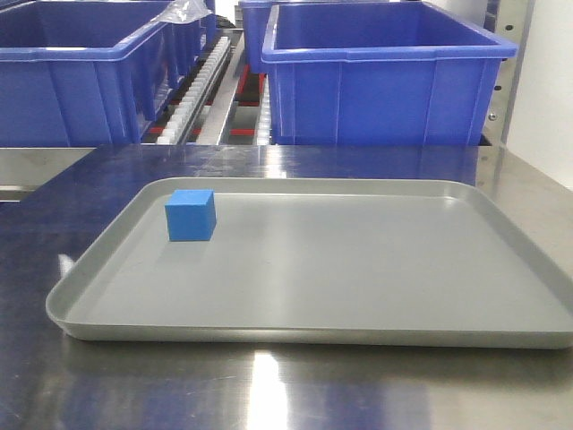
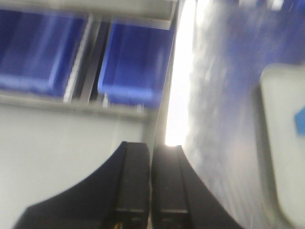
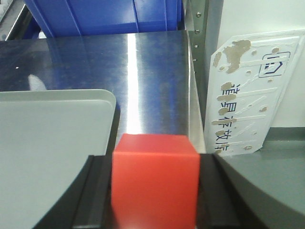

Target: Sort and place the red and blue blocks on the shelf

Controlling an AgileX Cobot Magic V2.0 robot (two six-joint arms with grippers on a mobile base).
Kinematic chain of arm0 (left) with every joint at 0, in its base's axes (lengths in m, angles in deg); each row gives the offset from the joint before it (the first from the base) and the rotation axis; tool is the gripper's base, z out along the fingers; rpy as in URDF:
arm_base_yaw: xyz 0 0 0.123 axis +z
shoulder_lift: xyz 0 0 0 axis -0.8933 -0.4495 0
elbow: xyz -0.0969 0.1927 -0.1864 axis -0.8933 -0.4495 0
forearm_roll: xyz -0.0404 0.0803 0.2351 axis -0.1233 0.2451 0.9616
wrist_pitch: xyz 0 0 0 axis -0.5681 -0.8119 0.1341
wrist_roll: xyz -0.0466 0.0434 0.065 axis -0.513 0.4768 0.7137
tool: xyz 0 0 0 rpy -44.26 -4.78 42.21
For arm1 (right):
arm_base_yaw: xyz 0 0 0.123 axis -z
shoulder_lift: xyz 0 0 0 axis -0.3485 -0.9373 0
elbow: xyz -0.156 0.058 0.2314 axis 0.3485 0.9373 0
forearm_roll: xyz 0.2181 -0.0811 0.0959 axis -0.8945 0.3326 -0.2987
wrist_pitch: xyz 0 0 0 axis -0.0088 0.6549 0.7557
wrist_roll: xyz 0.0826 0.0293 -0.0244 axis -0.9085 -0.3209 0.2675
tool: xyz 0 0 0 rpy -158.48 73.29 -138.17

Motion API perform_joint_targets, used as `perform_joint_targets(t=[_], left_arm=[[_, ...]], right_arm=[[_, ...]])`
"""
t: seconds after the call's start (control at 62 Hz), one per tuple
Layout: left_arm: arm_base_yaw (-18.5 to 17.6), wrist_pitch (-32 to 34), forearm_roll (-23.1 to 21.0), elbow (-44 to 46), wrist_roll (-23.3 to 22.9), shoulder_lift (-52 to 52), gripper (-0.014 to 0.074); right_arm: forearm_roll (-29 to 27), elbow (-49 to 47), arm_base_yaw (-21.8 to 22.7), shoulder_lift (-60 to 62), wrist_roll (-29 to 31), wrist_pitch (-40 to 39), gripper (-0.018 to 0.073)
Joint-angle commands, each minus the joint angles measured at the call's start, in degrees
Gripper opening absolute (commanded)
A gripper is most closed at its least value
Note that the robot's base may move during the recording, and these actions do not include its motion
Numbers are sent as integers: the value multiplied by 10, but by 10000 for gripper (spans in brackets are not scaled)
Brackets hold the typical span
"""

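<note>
While my right fingers [image 3: 95,195] pinch the red block [image 3: 155,181] over the tabletop [image 3: 143,71], my left fingers [image 2: 134,181] sit pressed together. Farther off, the blue block [image 1: 191,215] rests in the left rear corner of the grey tray [image 1: 358,269]; several blue bins [image 1: 385,81] fill the shelf [image 1: 201,85] beyond.

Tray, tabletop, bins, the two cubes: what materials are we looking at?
Tray: grey, probably moulded plastic, satin finish; soft sheen, rolled rim.
Tabletop: looks like brushed stainless steel; streaky blue reflections of what stands behind.
Bins: dark-blue plastic, semi-gloss; moulded lip and ribs.
Cubes, blue block and red block: matte, no glare; foam, plastic or painted wood, can't tell.
</note>
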Motion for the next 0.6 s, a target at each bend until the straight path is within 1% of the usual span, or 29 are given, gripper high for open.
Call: perform_joint_targets(t=[0.0,0.081,0.177,0.483,0.58], left_arm=[[0,21,-7,22,-6,-3,139],[0,32,-7,22,-6,-4,139],[0,33,-32,22,-9,-4,139],[0,28,-29,22,-9,-6,139],[0,41,-25,18,-9,-6,139]], right_arm=[[9,-17,3,0,4,-51,66],[9,-17,3,0,4,-51,66],[9,-17,3,0,4,-51,66],[9,-17,3,0,4,-51,66],[9,-17,3,0,4,-51,66]])
